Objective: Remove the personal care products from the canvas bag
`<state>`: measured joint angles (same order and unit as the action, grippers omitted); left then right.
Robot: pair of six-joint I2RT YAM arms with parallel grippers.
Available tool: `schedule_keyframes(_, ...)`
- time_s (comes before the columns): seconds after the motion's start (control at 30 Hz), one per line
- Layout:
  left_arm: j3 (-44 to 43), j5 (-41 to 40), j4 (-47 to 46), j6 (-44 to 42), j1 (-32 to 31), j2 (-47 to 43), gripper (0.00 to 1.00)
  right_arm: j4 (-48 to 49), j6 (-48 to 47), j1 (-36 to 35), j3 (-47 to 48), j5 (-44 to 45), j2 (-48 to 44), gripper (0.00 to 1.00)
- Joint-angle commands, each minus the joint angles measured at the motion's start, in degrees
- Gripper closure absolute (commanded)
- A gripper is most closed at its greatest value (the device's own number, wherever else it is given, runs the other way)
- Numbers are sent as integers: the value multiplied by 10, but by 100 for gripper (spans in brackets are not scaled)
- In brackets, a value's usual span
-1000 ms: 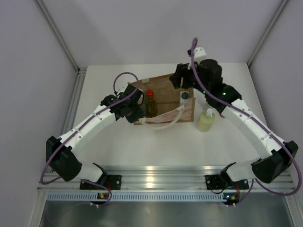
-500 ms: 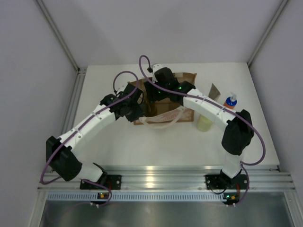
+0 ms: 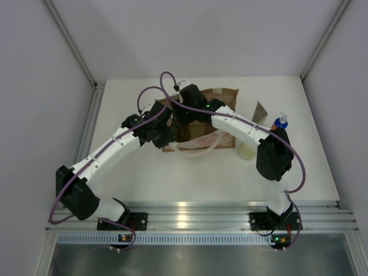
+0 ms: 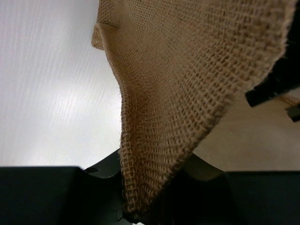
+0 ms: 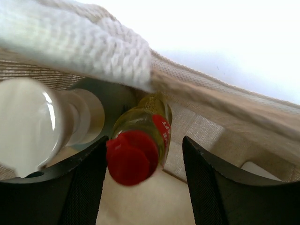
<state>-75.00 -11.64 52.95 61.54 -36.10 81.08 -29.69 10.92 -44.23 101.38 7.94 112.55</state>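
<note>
The canvas bag (image 3: 225,95) lies in the middle of the table, its woven brown cloth (image 4: 187,70) filling the left wrist view. My left gripper (image 3: 163,131) (image 4: 140,206) is shut on the bag's left edge. My right gripper (image 3: 183,118) (image 5: 145,140) is open inside the bag's mouth. An amber red-capped bottle (image 5: 133,157) stands between its fingers, close to the left finger (image 5: 89,183). Beside it is a grey cylinder with a pale cap (image 5: 26,124). On the table to the right are a pale-yellow bottle (image 3: 247,152), an orange-blue bottle (image 3: 280,121) and a flat sachet (image 3: 261,110).
A white rope handle (image 5: 93,47) lies across the bag's mouth just above the right gripper, and another loops out at the bag's front (image 3: 198,150). My right arm (image 3: 253,131) crosses over the bag's right half. Grey walls close in the table (image 3: 144,172) on three sides.
My right arm has swung left from the bag's back right corner, and its gripper now sits over the red-capped bottle. The orange-blue bottle and sachet have come into view. The left arm holds still.
</note>
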Motion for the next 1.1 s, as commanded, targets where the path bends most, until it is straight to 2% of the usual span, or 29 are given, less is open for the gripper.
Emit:
schedule_keyframes(0.0, -23, -10, 10, -4, 1, -24, 68, 0, -7, -11, 43, 30, 24, 39)
schedule_keyframes(0.33, -27, -3, 11, -12, 1, -17, 68, 25, -1, 0, 29, 22, 56, 41)
schedule_keyframes(0.5, -29, -1, 11, -16, 1, -17, 68, 38, 5, 1, 11, 23, 58, 48)
schedule_keyframes(0.73, -33, -1, 11, -19, 2, -16, 68, 52, 5, 2, -16, 25, 61, 48)
schedule_keyframes(0.77, -33, -1, 11, -19, 2, -16, 68, 53, 4, 2, -21, 26, 61, 51)
schedule_keyframes(0.8, -33, -1, 11, -19, 2, -16, 68, 53, 5, 2, -22, 29, 61, 60)
schedule_keyframes(0.83, -33, -1, 11, -19, 2, -16, 68, 53, 4, 2, -22, 30, 58, 69)
schedule_keyframes(0.87, -33, -1, 11, -19, 2, -16, 68, 53, 0, 1, -22, 30, 51, 82)
schedule_keyframes(0.97, -33, -1, 11, -16, 4, -16, 68, 53, -6, 2, -17, 45, 29, 100)
schedule_keyframes(1.07, -32, -1, 11, -13, 4, -15, 68, 53, -18, 4, -9, 61, -5, 100)
